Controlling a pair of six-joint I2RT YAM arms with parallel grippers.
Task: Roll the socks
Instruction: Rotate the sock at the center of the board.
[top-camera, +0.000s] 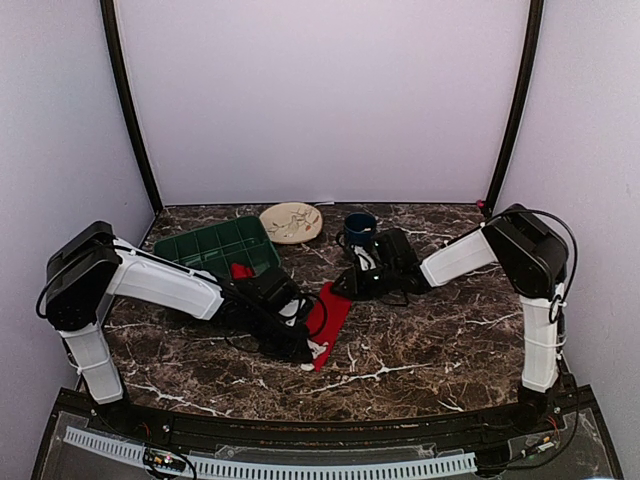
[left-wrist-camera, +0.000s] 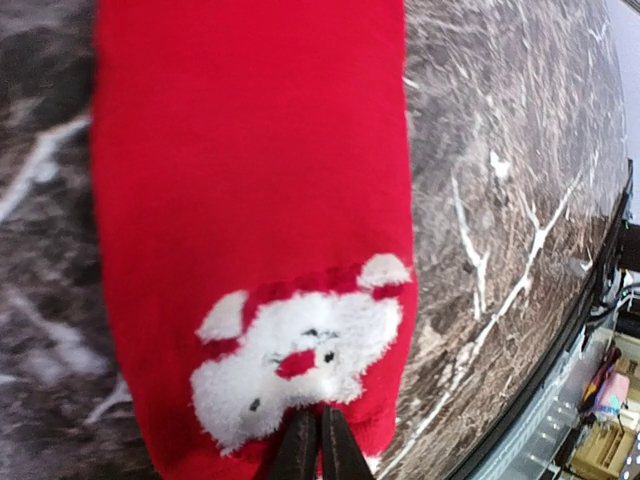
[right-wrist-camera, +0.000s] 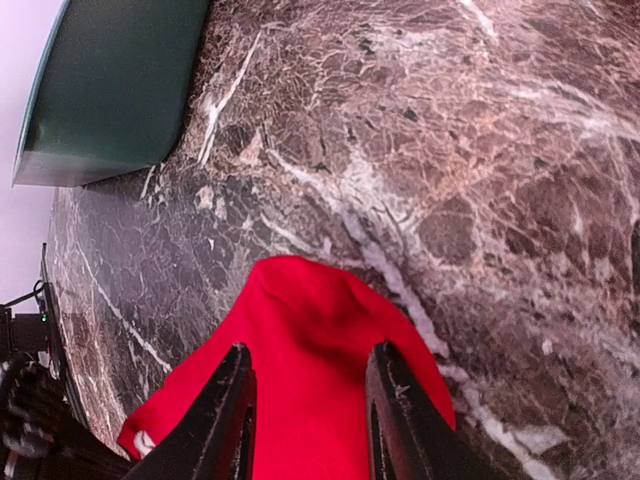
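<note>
Left hand (left-wrist-camera: 320, 445) pressed together, dark fingertips meeting at the near end of the flat sock (left-wrist-camera: 250, 180), right at the lower edge of a white plush Santa face stitched there; cannot tell whether any fabric is nipped between them. Right hand (right-wrist-camera: 308, 355) spread, its two fingers apart above the rounded far end of the same sock, red cloth showing between them; contact with the cloth not clear.

Flat sock stretched on the worktop (top-camera: 430, 350) between the two hands, slanting from far right to near left, bright red. Second sock (top-camera: 241, 270) as a small red lump at the near right corner of the green tray (top-camera: 200, 245), just beside the left arm.

Worktop of dark brown marble pattern with white veins, glossy. Behind the tray, a speckled cream plate (top-camera: 291, 222); right of that, a dark blue cup (top-camera: 360, 226). Pale lilac walls (top-camera: 320, 100) on three sides, with black posts (top-camera: 130, 110) rising at the back corners.
</note>
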